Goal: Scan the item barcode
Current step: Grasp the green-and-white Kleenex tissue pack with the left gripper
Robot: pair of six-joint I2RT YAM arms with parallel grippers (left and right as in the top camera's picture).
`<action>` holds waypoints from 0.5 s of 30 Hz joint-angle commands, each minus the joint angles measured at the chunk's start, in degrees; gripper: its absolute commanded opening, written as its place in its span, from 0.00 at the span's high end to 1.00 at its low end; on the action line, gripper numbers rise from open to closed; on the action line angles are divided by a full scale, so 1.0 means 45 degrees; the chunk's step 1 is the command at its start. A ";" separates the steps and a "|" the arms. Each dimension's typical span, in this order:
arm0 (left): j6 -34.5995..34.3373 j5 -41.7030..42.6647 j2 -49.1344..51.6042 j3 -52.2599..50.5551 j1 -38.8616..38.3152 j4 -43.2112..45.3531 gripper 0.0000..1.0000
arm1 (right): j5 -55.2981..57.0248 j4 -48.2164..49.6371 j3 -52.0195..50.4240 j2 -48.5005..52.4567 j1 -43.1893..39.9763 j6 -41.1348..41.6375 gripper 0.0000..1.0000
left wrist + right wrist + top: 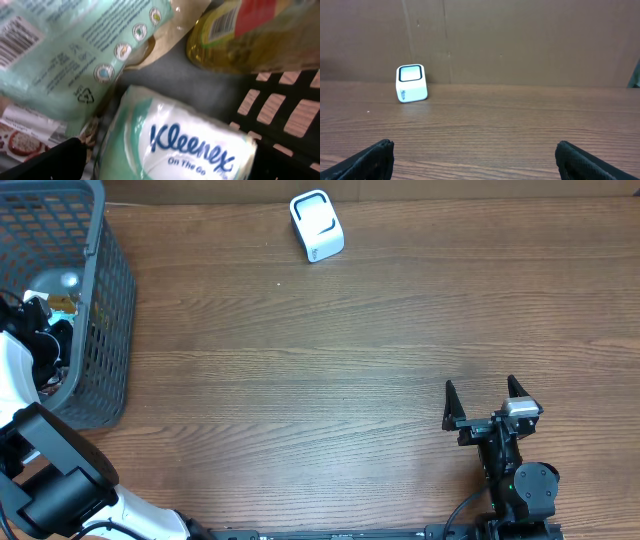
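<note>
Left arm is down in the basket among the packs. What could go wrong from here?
1. The Kleenex pack sits close under a green pouch, with a bottle nearby; a grab may catch two items.
2. The basket mesh is close; lifting could snag it.
3. The scanner sits far across the table; a loose grip may drop the item.

A pretend shop till: a basket point(100, 300) of groceries point(190, 145) around the left gripper point(165, 167), a barcode scanner point(316, 225) far ahead of the right gripper point(480, 160).
</note>
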 commanded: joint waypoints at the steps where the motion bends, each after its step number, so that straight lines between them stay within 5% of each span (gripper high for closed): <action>1: 0.0301 0.0049 0.0126 -0.0253 -0.0087 0.0272 0.01 | 0.0121 0.0019 -0.0121 -0.0083 0.0034 -0.0053 0.00; 12: 0.0282 0.0117 0.0146 -0.0321 -0.0083 0.0466 0.00 | 0.0121 0.0019 -0.0121 -0.0083 0.0034 -0.0053 0.00; 13: 0.0287 0.0112 0.0151 -0.0321 -0.0083 0.0461 0.03 | 0.0121 0.0019 -0.0121 -0.0083 0.0034 -0.0053 0.00; 15: 0.0291 0.0087 0.0180 -0.0325 -0.0083 0.0437 0.27 | 0.0121 0.0019 -0.0121 -0.0083 0.0034 -0.0053 0.00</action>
